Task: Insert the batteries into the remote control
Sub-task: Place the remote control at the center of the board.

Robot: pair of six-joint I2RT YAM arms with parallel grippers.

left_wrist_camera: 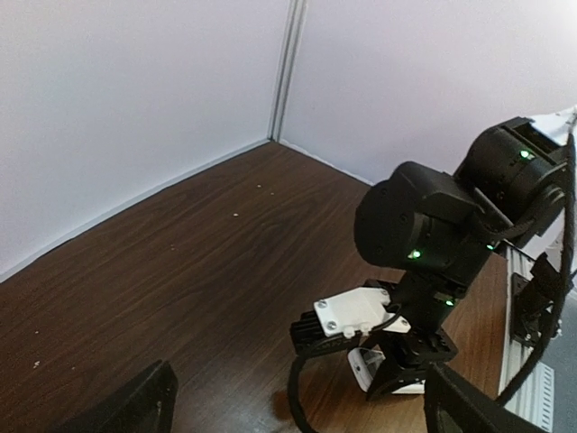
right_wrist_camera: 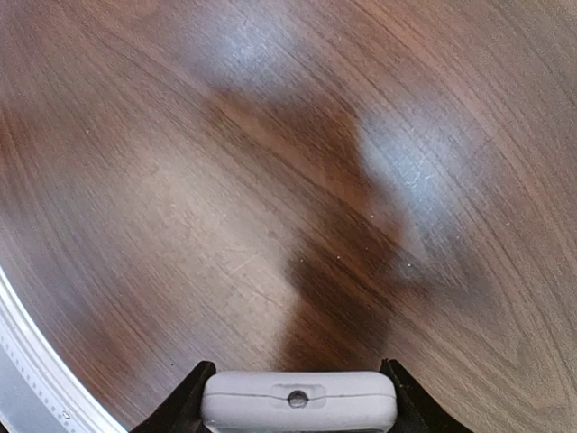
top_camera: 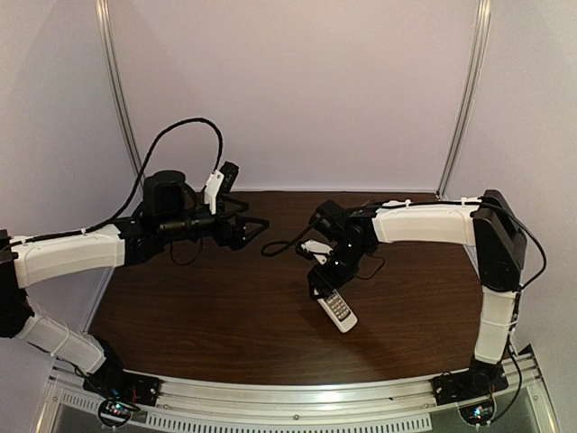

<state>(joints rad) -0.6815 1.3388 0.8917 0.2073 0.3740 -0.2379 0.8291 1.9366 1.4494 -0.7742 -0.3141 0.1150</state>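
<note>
The remote control (top_camera: pixel 338 309) is white with grey buttons facing up. My right gripper (top_camera: pixel 323 287) is shut on its far end and holds it tilted, low over the middle of the dark wooden table (top_camera: pixel 207 316). In the right wrist view the remote's end face (right_wrist_camera: pixel 297 401) fills the gap between the fingers (right_wrist_camera: pixel 185 401). The left wrist view shows the remote (left_wrist_camera: pixel 368 368) under the right gripper. My left gripper (top_camera: pixel 252 223) is open and empty, raised at the back left, its fingers (left_wrist_camera: pixel 135 406) wide apart. No batteries are in view.
White walls with metal corner strips (top_camera: pixel 115 81) close off the back and sides. A metal rail (top_camera: pixel 297 397) runs along the near edge. A black cable (top_camera: pixel 279 244) loops between the two grippers.
</note>
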